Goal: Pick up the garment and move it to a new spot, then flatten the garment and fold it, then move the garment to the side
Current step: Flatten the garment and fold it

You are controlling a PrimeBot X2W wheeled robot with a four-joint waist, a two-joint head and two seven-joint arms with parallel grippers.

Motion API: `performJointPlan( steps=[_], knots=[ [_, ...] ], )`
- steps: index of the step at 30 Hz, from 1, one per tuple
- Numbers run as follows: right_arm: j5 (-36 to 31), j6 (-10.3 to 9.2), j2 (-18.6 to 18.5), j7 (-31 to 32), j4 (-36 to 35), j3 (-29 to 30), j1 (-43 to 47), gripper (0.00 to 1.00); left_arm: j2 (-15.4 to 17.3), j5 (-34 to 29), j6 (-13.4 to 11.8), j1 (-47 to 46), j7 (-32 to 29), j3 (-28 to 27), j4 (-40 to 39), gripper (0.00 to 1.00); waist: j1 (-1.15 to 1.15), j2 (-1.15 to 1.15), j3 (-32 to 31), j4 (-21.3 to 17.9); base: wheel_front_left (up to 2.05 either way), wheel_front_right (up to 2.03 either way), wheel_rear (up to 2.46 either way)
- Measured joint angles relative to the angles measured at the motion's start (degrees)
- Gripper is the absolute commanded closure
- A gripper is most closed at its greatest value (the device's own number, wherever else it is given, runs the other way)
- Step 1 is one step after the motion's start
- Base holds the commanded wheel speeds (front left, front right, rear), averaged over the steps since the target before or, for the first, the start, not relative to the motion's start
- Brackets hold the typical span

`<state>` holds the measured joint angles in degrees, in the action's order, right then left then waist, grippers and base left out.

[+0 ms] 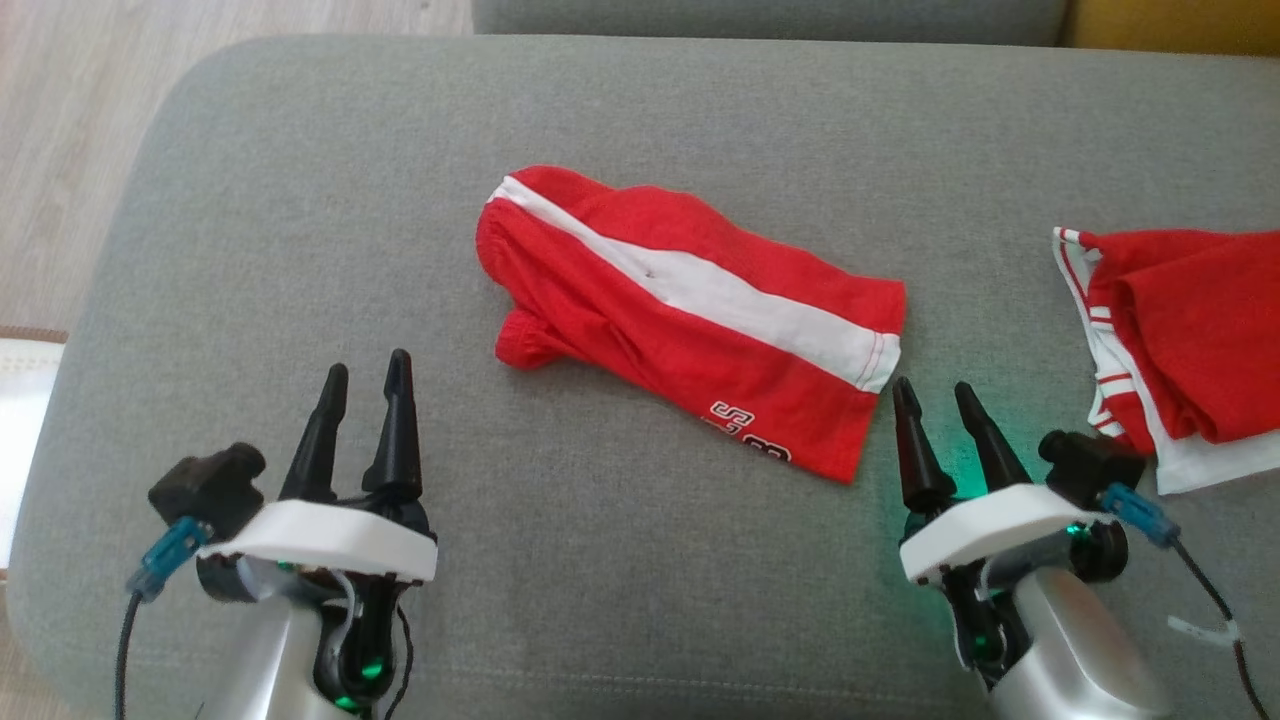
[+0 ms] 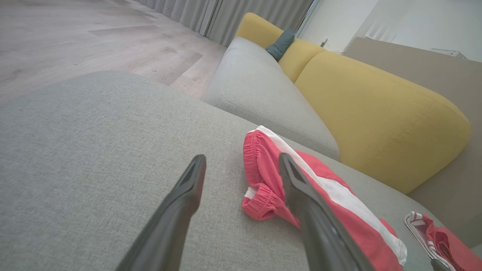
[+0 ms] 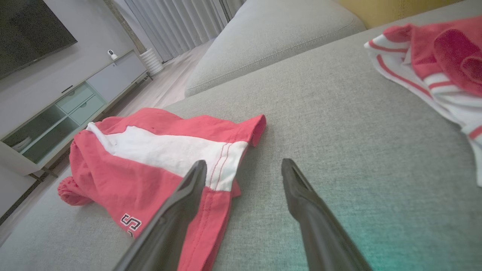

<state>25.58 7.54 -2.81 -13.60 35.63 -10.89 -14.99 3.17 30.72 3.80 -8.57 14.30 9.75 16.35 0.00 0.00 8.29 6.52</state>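
The shorts (image 1: 690,320) are left crumpled at the middle of the cushion (image 1: 300,200), ungrasped. The left claw (image 1: 368,365) and right claw (image 1: 934,388) are held released near its front edge. A single layer could be pinched, or the second garment (image 1: 1190,330) at the right edge snagged instead.

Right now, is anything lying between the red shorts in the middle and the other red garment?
Only bare grey cushion separates the red shorts and the other red garment; the head view shows it best.
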Motion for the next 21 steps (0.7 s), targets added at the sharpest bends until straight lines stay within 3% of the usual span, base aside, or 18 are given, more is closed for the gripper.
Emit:
performJointPlan(
  steps=[21],
  knots=[
    [11.1,0.00,-0.5,-0.8,12.7,-6.1,-7.7,0.00,-0.5,-0.5,0.8,-1.2,0.0,0.0,1.0,0.00,0.00,0.00,1.6,1.6,0.00,0.00,0.00]
  ],
)
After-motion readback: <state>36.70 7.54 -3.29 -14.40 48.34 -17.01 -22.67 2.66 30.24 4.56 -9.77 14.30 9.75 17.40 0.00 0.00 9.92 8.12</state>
